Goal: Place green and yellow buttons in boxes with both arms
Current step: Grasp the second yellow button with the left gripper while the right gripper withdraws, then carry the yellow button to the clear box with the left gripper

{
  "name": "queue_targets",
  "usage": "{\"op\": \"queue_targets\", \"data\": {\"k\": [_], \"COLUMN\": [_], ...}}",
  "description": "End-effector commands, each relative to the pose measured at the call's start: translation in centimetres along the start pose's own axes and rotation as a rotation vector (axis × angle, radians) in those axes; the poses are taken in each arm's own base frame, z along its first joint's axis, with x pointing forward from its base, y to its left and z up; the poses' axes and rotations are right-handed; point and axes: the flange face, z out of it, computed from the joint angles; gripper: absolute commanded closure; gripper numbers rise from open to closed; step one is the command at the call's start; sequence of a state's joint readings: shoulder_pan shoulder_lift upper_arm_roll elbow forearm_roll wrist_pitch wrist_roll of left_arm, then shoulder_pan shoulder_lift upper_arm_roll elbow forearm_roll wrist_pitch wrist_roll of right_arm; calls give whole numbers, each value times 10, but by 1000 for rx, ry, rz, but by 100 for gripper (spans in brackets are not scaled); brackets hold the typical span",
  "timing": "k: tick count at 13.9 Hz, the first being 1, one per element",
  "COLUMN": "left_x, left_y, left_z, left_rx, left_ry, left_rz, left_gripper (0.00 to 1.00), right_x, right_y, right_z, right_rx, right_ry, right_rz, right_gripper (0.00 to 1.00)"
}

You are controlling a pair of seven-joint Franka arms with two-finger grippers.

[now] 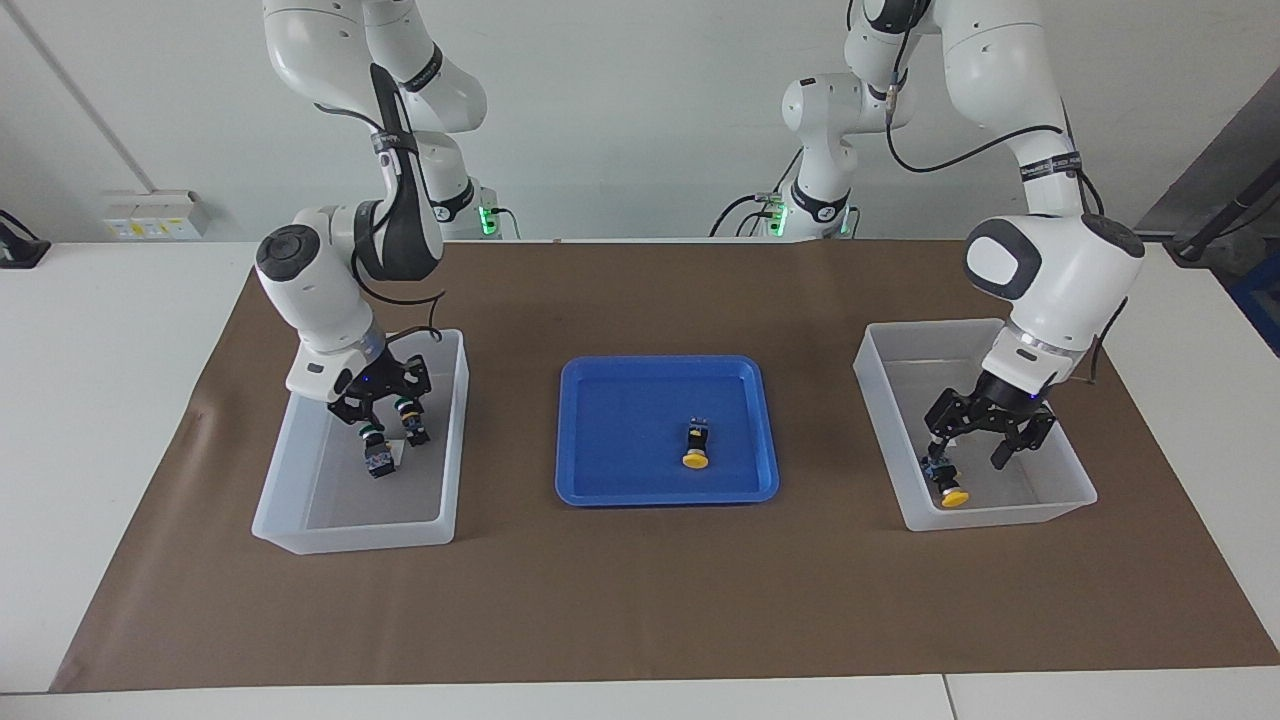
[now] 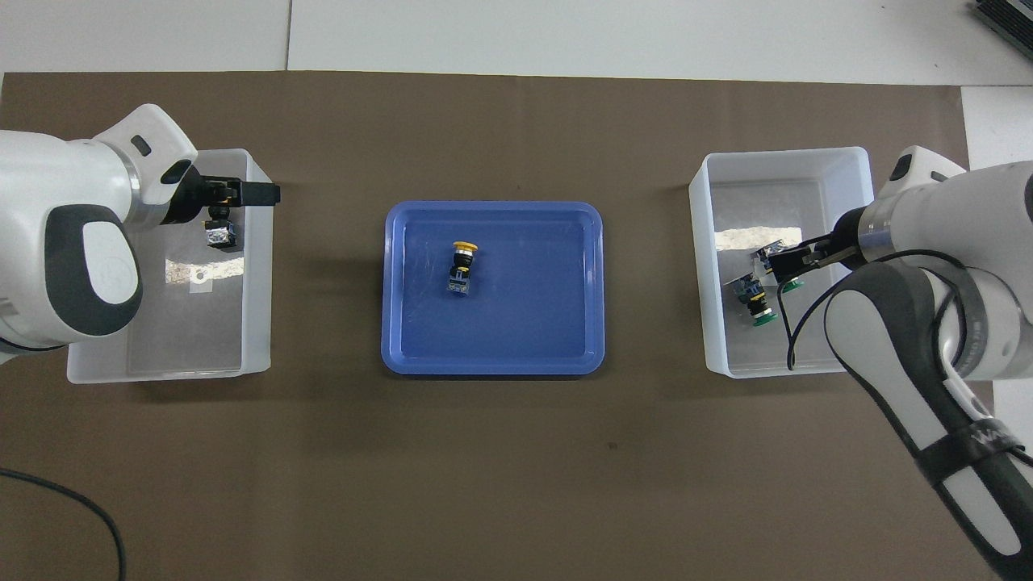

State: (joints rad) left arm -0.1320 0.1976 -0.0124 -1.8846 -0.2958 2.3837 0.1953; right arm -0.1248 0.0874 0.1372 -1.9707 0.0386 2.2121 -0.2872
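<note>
One yellow button (image 1: 696, 445) (image 2: 462, 266) lies in the blue tray. Another yellow button (image 1: 948, 487) (image 2: 218, 235) lies on the floor of the box (image 1: 1000, 517) (image 2: 161, 373) at the left arm's end. My left gripper (image 1: 968, 450) (image 2: 242, 194) hangs open just above it, holding nothing. In the box (image 1: 350, 542) (image 2: 775, 153) at the right arm's end lies a green button (image 1: 378, 456) (image 2: 754, 304). A second green button (image 2: 789, 282) shows right under my right gripper (image 1: 388, 428) (image 2: 795, 258), which is open over them.
The blue tray (image 1: 600, 480) (image 2: 565, 339) sits mid-table between the two boxes on a brown mat (image 1: 640, 600). A small white label (image 2: 198, 274) lies on the floor of the box at the left arm's end.
</note>
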Motion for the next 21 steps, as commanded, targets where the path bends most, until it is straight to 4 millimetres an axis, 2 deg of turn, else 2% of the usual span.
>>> {"op": "queue_targets", "data": {"k": [1,3,4,6,7,9,11,14,15,18,20,21], "left_x": [-12,-20,-29,-45,-53,-69,-80,-93,-95,-103,-102,-97], "left_y": [63,105,134,168,182,212,229,235,233,227,225,218], "left_z": [13,23,35,59,70,106,136,150,152,157,156,152], "left_rx": [32,18,10,1,-3,-7,-13,-4,-2,14,18,24], "left_ry": [-37,-51,-72,-69,-69,-78,-61,-89,-89,-103,-106,-95], "left_rz": [-38,-68,-69,-89,-89,-99,-95,-77,-77,-69,-69,-79], "left_gripper": [0,0,0,0,0,0,0,0,4,59,85,92], "right_x": [3,10,12,12,10,5,2,-4,-7,-13,-14,-12], "right_y": [-7,-9,-10,-12,-13,-9,-1,2,4,19,19,14], "right_z": [-44,-69,-80,-108,-121,-151,-184,-202,-202,-206,-206,-206], "right_rx": [-23,-18,-15,-18,-20,-23,-30,-63,-61,-60,-60,-58], "right_ry": [27,1,-9,-17,-33,-59,-60,-92,-110,-106,-109,-109], "right_rz": [163,313,396,537,549,564,572,539,503,491,492,482], "right_gripper": [0,0,0,0,0,0,0,0,0,0,0,0]}}
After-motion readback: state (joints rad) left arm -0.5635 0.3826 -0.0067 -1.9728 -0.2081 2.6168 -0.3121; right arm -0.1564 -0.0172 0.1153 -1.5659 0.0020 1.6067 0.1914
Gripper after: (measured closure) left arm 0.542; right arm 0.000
